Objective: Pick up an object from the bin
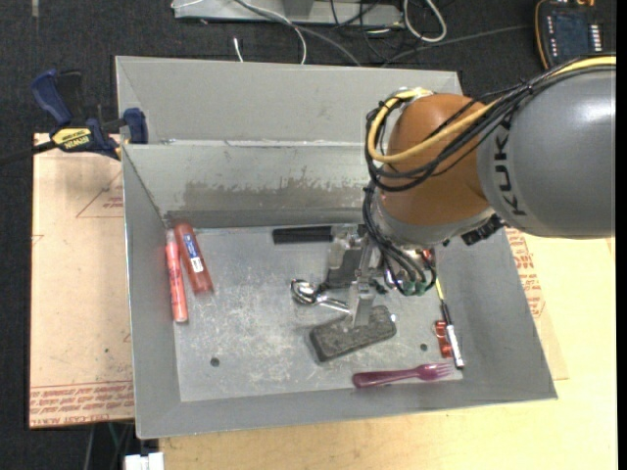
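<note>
we see the claw over a grey block towards the bin's front edge; open or closed, we cannot tell.

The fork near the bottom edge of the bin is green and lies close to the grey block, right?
Not quite: the fork is purple, not green. The camera view shows it near the bottom edge of the bin, close to the grey block, just as you said.
</note>
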Motion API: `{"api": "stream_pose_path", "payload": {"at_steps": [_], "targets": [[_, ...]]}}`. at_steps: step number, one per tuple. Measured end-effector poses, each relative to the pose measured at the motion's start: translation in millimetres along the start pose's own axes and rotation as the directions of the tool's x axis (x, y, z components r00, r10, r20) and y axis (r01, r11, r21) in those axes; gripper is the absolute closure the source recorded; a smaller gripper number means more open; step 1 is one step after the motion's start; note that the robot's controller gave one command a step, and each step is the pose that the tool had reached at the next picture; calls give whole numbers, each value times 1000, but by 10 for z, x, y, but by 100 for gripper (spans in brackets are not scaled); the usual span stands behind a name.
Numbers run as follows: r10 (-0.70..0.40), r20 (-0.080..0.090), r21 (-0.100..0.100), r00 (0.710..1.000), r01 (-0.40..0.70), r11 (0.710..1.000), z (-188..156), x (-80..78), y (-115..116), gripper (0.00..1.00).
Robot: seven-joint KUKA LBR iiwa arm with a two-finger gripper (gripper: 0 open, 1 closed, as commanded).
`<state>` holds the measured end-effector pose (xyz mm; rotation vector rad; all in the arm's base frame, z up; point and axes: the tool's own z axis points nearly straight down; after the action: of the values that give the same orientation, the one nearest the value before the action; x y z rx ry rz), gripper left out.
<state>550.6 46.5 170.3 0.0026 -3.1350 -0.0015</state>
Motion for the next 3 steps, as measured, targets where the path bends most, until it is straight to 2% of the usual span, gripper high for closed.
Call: {"api": "stream_pose_path", "payload": {"at_steps": [1,2,3], "targets": [[2,7,0,1000,-2,1000,-41,-18,-3,0],[-139,5,0,990,139,990,1001,347,-323,0],[-85,21,-1,996,85,996,350,479,-256,0]]}}
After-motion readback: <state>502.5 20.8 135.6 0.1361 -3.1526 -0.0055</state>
